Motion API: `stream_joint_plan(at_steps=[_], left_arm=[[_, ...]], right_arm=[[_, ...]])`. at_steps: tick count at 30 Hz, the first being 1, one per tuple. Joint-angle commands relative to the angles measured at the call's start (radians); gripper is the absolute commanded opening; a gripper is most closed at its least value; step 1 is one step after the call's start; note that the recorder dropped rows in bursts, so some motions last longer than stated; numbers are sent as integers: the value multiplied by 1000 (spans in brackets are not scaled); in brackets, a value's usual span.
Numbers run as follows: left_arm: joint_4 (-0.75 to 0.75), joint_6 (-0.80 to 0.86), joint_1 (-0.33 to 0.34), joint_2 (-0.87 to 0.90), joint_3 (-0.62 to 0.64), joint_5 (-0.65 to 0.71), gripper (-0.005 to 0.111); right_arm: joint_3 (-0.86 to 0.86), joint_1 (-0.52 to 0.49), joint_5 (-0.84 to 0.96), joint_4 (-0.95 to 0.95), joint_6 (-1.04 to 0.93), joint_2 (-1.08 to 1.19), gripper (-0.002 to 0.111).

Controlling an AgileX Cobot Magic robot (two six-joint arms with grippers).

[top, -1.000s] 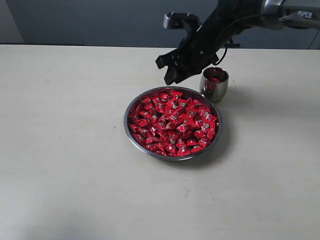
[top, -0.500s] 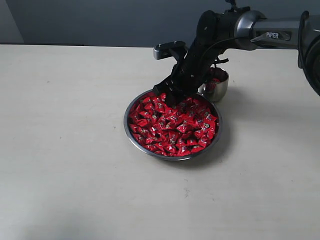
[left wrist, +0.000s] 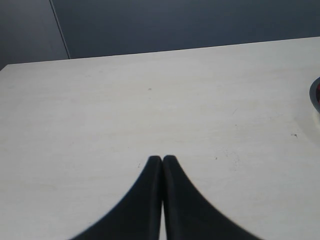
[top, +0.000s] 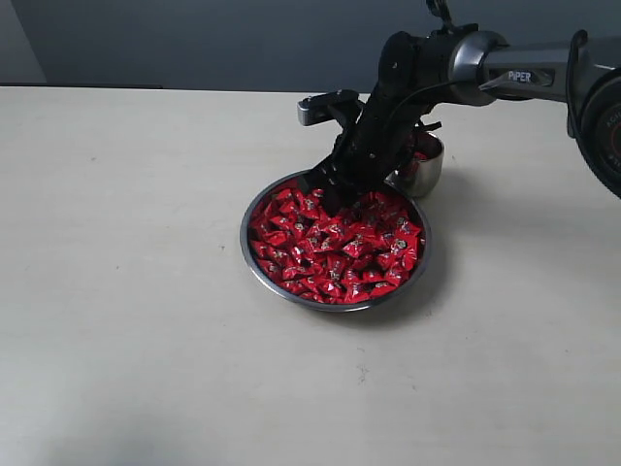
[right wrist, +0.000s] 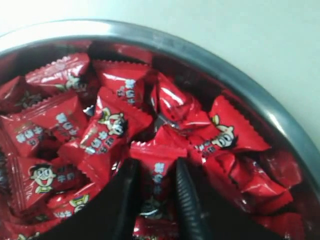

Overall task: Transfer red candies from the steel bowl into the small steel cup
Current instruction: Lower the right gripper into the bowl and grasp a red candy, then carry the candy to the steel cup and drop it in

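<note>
The steel bowl [top: 244, 233] sits mid-table, heaped with red candies [top: 340, 250]. Just behind its far right rim stands the small steel cup [top: 427, 175], with some red showing inside. My right gripper [top: 328, 196] is down in the far side of the bowl. In the right wrist view its fingertips [right wrist: 155, 162] pinch one red candy [right wrist: 158, 174] from both sides, with more candies [right wrist: 107, 130] packed around and the bowl rim [right wrist: 210, 59] beyond. My left gripper [left wrist: 162, 159] is shut on nothing above bare table, out of the exterior view.
The pale table [top: 126, 291] stretches wide to the left and front of the bowl. A sliver of the bowl's rim [left wrist: 315, 92] shows at the edge of the left wrist view. A dark wall [top: 194, 39] runs behind the table.
The right gripper came down from above the bowl's far rim into the candies, and its fingers closed in on one candy. The left gripper shows only now.
</note>
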Motion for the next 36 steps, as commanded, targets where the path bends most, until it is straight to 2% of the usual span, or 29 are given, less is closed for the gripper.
stream_joint_plan(at_steps=[1,3,16,19,21,23,26,36], left_arm=[[2,-2,0,-5,2,-8,0],[2,-2,0,-5,2,-8,0],[2,-2,0,-5,2,-8,0],[2,-2,0,-5,2,-8,0],[2,-2,0,-5,2,-8,0],[2,-2,0,-5,2,-8,0],[2,-2,0,-5,2,-8,0],[2,-2,0,-5,2,-8,0]], right_arm=[[-4,-1,-5,-19,-2,1,6],[-4,-1,-1,-22,-2,-3,-1],[-4,-3,2,-38,8,-138,-1],[-4,-3,-47,-105,76,-173,-1],[-4,-3,-83,-219,150,-198,-1],[-4,-15,-120,-353,285,-226,-1],[5,-56,-156,-459,427,-260,-1],[98,-172,-191,-442,450,-275,-1]])
